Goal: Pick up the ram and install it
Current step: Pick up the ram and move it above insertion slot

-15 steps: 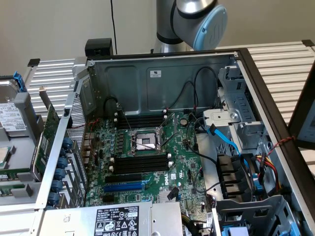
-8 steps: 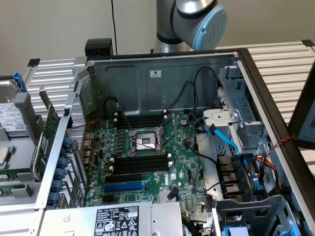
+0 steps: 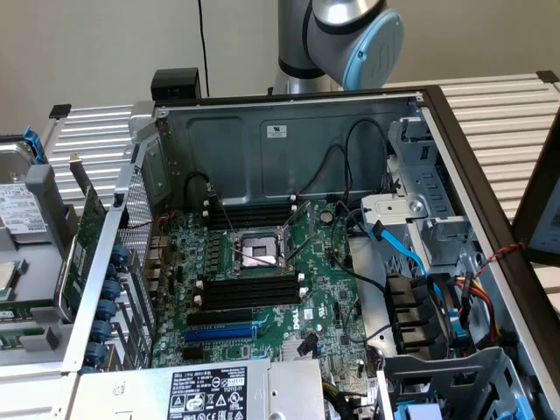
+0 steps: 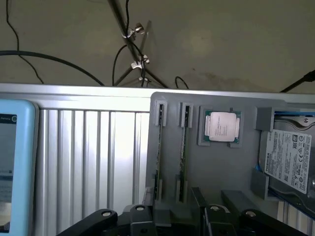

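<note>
Two ram sticks stand on edge in a grey holder tray point(image 4: 216, 167): one ram stick point(image 4: 159, 142) and a second ram stick point(image 4: 183, 140) beside it. My gripper point(image 4: 212, 194) hovers over this tray, close to the second stick and touching neither. Its black fingers point(image 4: 199, 196) stand apart with nothing between them. In the exterior view the arm's grey and blue joint point(image 3: 350, 35) rises behind the open computer case. The motherboard point(image 3: 262, 262) lies inside with long black empty slots point(image 3: 249, 289) on both sides of the processor socket point(image 3: 258, 252).
A processor chip point(image 4: 221, 126) and a hard drive point(image 4: 290, 157) sit in the same tray. A green expansion card point(image 3: 86, 241) stands at the exterior view's left outside the case. Cables and drive bays point(image 3: 420, 297) crowd the case's right side. Ribbed aluminium table point(image 4: 93, 152) surrounds the tray.
</note>
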Controlling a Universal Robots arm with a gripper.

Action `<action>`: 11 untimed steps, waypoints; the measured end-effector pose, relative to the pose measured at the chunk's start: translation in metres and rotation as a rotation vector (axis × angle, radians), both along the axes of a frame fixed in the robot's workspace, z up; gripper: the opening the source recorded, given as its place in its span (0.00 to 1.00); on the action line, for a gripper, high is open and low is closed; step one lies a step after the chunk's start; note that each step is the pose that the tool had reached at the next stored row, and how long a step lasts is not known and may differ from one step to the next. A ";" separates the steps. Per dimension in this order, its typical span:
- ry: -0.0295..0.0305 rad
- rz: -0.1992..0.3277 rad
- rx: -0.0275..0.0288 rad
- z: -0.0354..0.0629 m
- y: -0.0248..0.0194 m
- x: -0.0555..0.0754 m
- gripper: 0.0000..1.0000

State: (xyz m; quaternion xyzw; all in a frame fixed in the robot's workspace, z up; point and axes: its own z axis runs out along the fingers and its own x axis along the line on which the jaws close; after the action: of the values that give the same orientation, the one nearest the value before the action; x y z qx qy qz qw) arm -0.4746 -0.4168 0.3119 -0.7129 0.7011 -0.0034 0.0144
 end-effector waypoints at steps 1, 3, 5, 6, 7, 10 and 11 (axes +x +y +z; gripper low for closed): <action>0.0001 -0.004 -0.0001 -0.0017 0.0000 0.000 0.42; -0.0002 -0.010 0.0001 -0.0055 0.0000 0.000 0.42; -0.0001 -0.017 0.0001 -0.0091 -0.0002 0.000 0.42; 0.0001 -0.017 -0.0001 -0.0108 -0.0008 0.000 0.42; 0.0009 -0.017 -0.0001 -0.0126 -0.0014 0.000 0.42; 0.0014 -0.017 0.0000 -0.0182 -0.0038 0.001 0.42; 0.0014 -0.017 0.0000 -0.0200 -0.0048 0.001 0.42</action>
State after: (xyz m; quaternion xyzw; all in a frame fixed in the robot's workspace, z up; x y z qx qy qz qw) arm -0.4731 -0.4216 0.2920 -0.7069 0.7071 -0.0030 0.0139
